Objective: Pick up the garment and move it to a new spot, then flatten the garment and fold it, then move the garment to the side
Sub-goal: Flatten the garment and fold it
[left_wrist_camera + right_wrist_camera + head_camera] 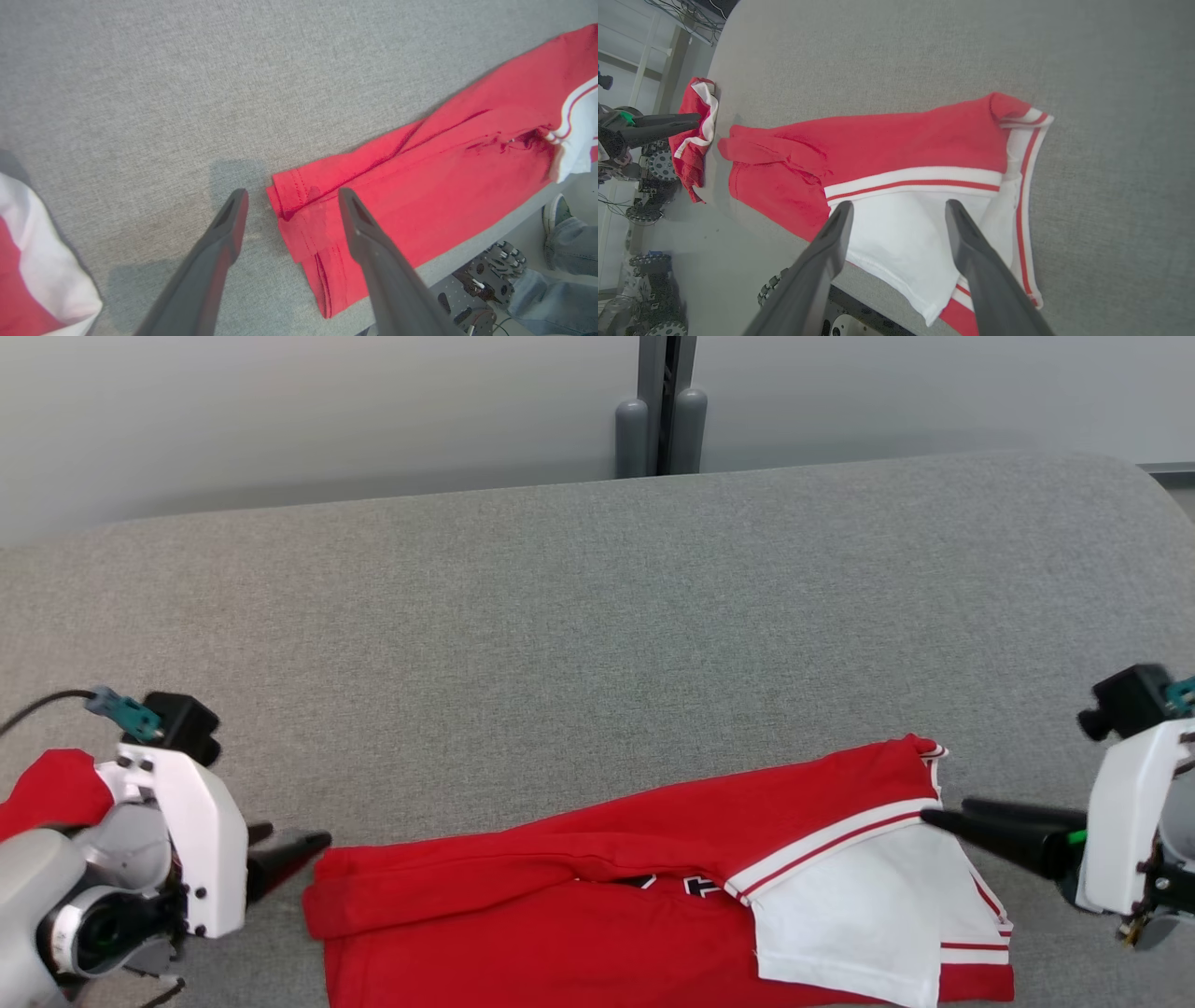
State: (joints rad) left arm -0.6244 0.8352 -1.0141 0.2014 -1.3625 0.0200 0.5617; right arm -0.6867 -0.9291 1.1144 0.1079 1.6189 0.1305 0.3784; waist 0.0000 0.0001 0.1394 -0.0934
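Head view: the garment (pixel 597 915) lies doubled over along the near edge of the table (pixel 597 644), between the left gripper (pixel 297 847) and right gripper (pixel 938 817). Both are spread wide, holding nothing. One fold looks laid; further folding and the move aside seem left.

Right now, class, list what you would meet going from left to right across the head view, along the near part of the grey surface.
second red cloth → left tool → red and white garment → right tool, its tips over the garment's white end.
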